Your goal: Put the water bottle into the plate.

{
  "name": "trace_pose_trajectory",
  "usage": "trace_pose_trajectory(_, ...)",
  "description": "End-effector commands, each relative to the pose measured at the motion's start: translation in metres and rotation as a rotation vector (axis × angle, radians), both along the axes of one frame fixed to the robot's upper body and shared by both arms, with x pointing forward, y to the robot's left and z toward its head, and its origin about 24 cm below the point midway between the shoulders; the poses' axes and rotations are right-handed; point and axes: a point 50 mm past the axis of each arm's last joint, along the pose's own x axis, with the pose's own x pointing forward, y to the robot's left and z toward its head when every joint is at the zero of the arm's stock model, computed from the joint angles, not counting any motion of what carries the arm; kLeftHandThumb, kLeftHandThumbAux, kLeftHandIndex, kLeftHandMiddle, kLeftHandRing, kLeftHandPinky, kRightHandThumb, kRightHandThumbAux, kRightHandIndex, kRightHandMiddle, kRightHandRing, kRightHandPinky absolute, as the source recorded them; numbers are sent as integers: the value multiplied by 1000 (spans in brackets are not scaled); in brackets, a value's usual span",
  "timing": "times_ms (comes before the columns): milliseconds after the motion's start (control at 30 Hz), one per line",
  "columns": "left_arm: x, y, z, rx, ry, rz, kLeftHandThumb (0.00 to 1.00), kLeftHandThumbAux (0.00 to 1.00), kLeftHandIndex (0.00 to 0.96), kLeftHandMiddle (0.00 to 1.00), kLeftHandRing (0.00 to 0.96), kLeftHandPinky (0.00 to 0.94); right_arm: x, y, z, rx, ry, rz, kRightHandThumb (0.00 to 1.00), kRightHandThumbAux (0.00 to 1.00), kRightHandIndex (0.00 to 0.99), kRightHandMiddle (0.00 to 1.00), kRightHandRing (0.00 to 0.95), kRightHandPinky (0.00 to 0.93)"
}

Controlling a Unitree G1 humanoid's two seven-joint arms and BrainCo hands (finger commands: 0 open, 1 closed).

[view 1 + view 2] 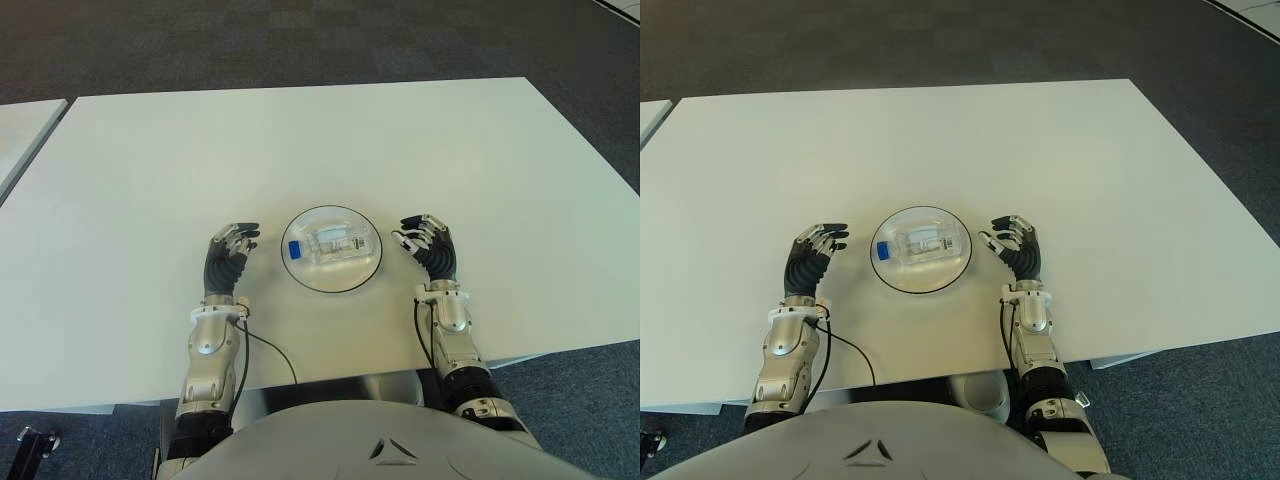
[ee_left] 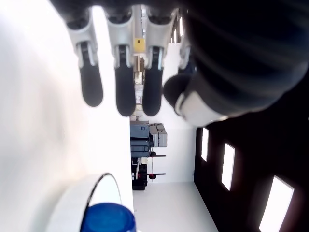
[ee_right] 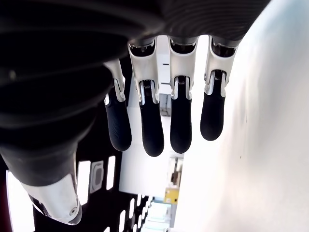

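Note:
A clear water bottle (image 1: pixel 335 243) with a blue cap (image 1: pixel 294 250) lies on its side inside the round white plate (image 1: pixel 357 275) near the table's front middle. My left hand (image 1: pixel 231 253) shows just left of the plate, fingers relaxed and holding nothing. My right hand (image 1: pixel 429 245) shows just right of the plate, fingers likewise spread and empty. In the left wrist view the blue cap (image 2: pixel 107 220) and the plate's rim (image 2: pixel 72 205) appear beyond my fingers (image 2: pixel 124 89). The right wrist view shows my own fingers (image 3: pixel 152 123), the bare table and the room beyond.
The white table (image 1: pixel 320 140) stretches wide behind and to both sides of the plate. A second white table's corner (image 1: pixel 25 125) stands at the far left. Dark carpet (image 1: pixel 300 40) lies beyond the far edge.

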Motion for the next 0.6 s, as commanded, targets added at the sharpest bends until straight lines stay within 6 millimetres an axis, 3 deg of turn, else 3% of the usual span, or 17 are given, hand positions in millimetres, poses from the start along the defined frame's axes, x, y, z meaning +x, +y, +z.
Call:
trace_pose_trajectory(33,1,0,-3,9,20,-9,704,722,410,345,350,361,-11,-1,-16,3,99,-17,707,734,426,439,403,417)
trace_pose_trajectory(600,2,1,-3,10,14,-14,704,721,411,346,344,361,-10,2,-14,2,103,-18,708,734,426,440,401,413)
